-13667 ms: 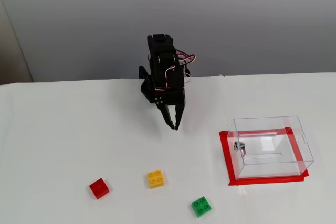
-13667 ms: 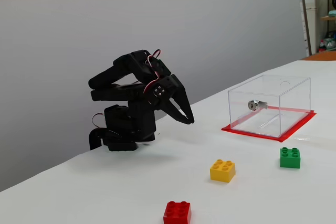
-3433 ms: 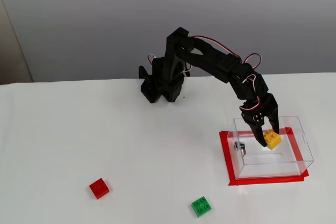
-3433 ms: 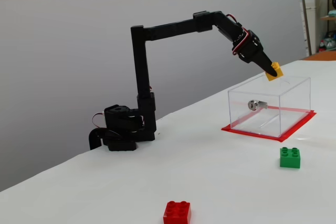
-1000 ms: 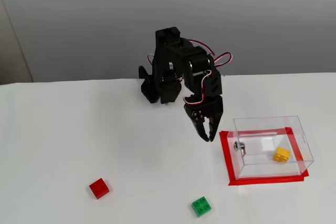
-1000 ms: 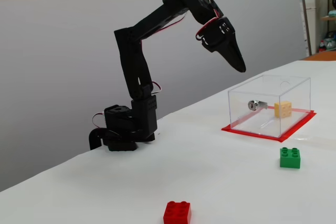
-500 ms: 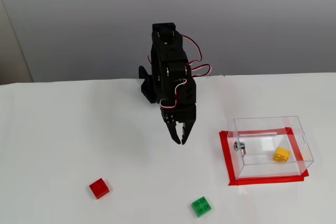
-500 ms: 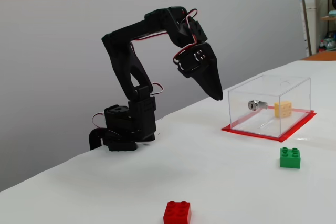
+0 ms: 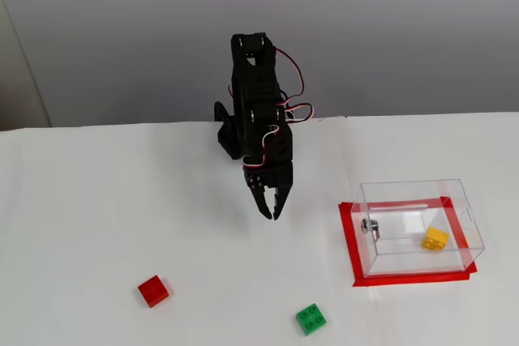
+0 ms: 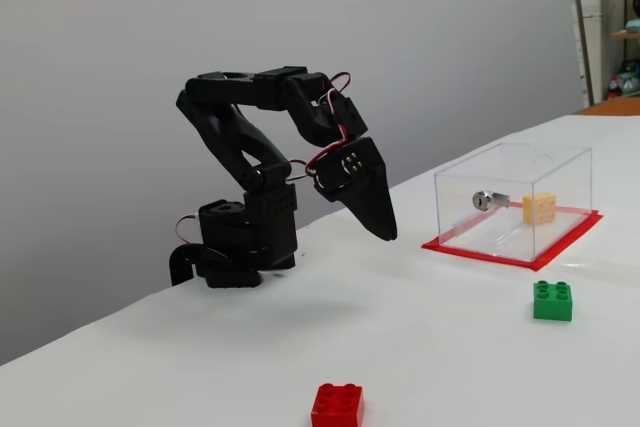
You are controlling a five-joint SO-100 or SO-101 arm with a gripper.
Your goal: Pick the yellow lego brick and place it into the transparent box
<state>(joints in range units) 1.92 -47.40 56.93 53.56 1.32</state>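
Observation:
The yellow lego brick (image 9: 435,238) lies on the floor of the transparent box (image 9: 375,200), near its right end; in the other fixed view the yellow lego brick (image 10: 540,209) shows through the transparent box's (image 10: 500,162) wall. My gripper (image 9: 271,213) hangs shut and empty well to the left of the box, fingertips pointing down above the table. From the side, the gripper (image 10: 385,234) is folded low, close to the arm's base.
A red brick (image 9: 153,290) and a green brick (image 9: 310,318) lie on the white table near its front edge. The box stands on a red tape rectangle (image 9: 349,232). A small metal lock (image 9: 370,225) sits in the box's left wall.
The arm has folded back further toward its base and the gripper has dropped lower. The yellow brick stays where it lay inside the box.

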